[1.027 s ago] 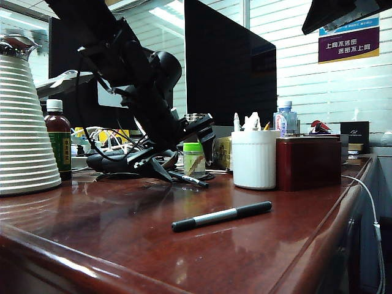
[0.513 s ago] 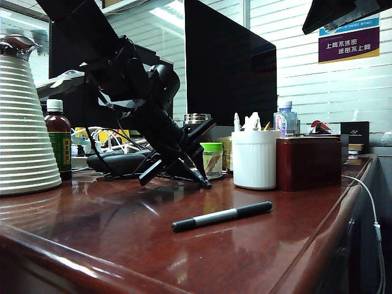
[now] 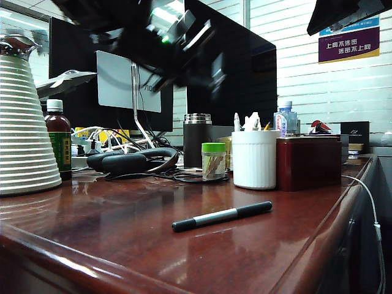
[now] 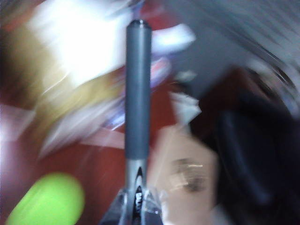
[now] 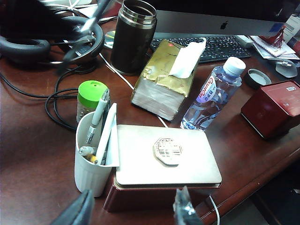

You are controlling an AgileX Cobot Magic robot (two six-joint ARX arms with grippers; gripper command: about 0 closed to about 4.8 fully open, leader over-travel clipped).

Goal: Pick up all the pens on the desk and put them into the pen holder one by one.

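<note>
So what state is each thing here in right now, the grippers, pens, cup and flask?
Left gripper: shut on a grey pen, lifted above the desk.
Right gripper: open, empty, near the pen holder.
Pen holder: upright, pens inside.
Grey-barrelled marker: lying flat on the desk.
Flask: upright, lid off.
</note>
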